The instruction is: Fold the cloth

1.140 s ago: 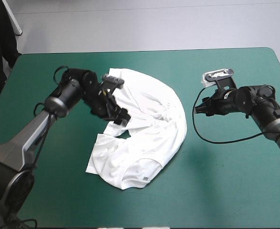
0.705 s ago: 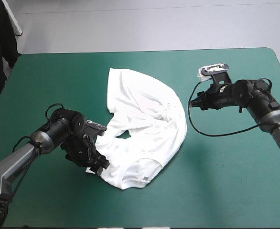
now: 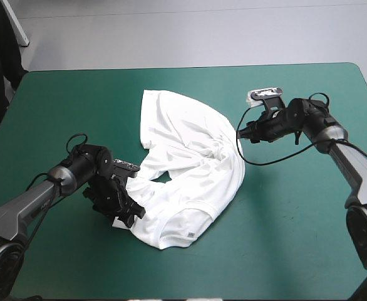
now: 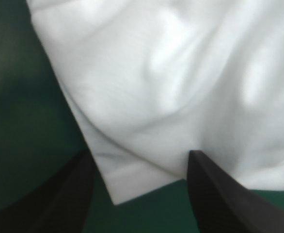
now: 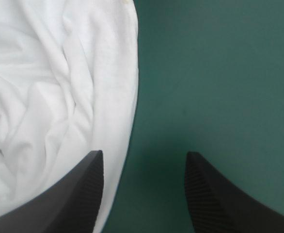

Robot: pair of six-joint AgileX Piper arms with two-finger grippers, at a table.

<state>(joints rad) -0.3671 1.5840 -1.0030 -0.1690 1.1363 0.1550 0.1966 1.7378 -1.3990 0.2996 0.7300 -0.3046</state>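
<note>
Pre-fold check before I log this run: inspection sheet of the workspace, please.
Surface: teal-green cover, smooth, no wrinkles seen.
Job's things: white T-shirt, crumpled and partly doubled over, mid-table.
Clutter: nothing seen.
Tools: left tool open, the T-shirt's near-left corner between its fingers; right tool open at the T-shirt's right edge, holding nothing.
Cables: nothing seen apart from the robot's own.
Surroundings: dark cloth and a white post beyond the table's far-left corner.

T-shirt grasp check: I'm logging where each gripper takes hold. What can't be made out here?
1. High view: the T-shirt corner at the left gripper is partly hidden by it.
2. Left wrist view: the cloth runs past the edges, and its folds are blurred.
3. Right wrist view: only one edge beside the right gripper shows; the rest is cut off.
</note>
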